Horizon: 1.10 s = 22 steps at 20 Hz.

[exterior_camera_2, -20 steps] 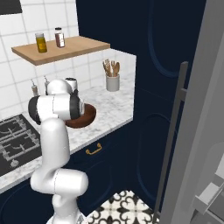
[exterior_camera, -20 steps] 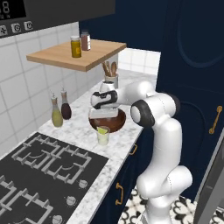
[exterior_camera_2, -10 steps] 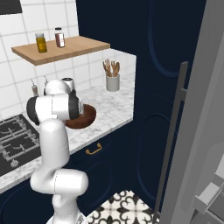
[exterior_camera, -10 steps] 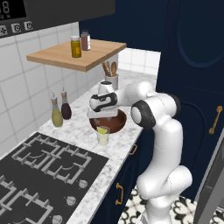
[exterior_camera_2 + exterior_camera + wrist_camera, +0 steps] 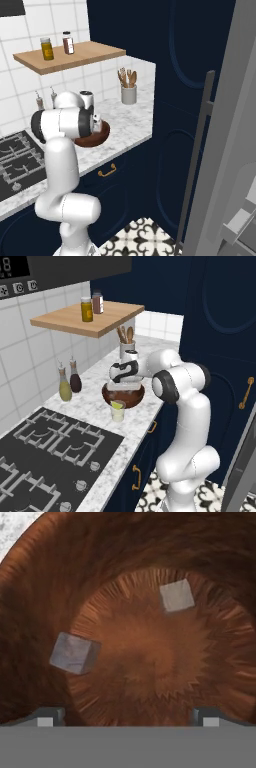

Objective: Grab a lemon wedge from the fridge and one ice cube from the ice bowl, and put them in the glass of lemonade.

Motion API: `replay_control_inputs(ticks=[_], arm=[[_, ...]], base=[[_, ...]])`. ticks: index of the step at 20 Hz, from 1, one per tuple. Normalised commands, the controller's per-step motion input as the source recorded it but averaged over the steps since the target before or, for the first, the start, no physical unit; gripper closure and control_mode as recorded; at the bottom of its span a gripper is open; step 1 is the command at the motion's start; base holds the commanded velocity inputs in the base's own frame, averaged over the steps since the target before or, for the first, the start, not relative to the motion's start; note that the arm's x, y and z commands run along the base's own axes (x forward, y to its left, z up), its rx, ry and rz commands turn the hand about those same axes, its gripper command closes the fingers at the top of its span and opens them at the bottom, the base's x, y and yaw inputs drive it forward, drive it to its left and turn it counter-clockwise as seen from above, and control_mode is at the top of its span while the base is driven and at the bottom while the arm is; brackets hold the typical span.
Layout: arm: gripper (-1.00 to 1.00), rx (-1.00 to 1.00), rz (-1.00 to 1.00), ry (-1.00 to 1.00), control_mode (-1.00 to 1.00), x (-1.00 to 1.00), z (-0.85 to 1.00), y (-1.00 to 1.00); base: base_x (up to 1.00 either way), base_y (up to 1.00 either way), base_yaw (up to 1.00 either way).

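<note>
The hand (image 5: 128, 717) hangs just above the bowl (image 5: 123, 396), looking straight down into it, its fingers (image 5: 47, 717) spread wide apart and holding nothing. In the hand view the brown, ridged inside of the bowl (image 5: 150, 662) carries two ice cubes: one (image 5: 176, 595) at about 1 o'clock on the flat bottom, the other (image 5: 74, 653) at about 9 o'clock where the bottom meets the wall. Neither cube touches a fingertip; the left fingertip sits near the 9 o'clock cube, below it in that view.

In the left base view the bowl stands on the marble tabletop (image 5: 95, 408) with the hand (image 5: 122, 387) over it. The glass (image 5: 118, 410) stands just beside the bowl at its 7 o'clock, apart from the hand, with a pale yellow-green piece showing at its top. Two bottles (image 5: 70, 383) stand at the bowl's 9 o'clock by the tiled wall, and a grey cup (image 5: 127, 347) of wooden utensils at its 12 o'clock. The hob (image 5: 50, 456) lies at 7 o'clock.

In the right base view the fridge (image 5: 225, 150) stands at 3 o'clock, its long handle (image 5: 196, 150) upright.
</note>
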Motion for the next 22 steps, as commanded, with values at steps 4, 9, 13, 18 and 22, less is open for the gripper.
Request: replay_control_inputs(ticks=[4,9,13,18,22], arm=[[-1.00,0.00,0.00,0.04,-1.00,0.23,-0.17,0.21],[-1.00,-0.01,0.00,0.01,-1.00,0.21,0.00,0.39],[-1.00,-0.01,0.00,0.05,-1.00,0.30,-0.10,0.17],[-1.00,-0.02,0.00,0.03,-1.00,0.35,-0.18,0.01],[-1.00,0.00,0.00,0.00,-1.00,0.11,0.00,-0.01]], base=[[0.00,0.00,0.00],[0.00,0.00,0.00],[0.00,0.00,0.00],[0.00,0.00,0.00],[0.00,0.00,0.00]])
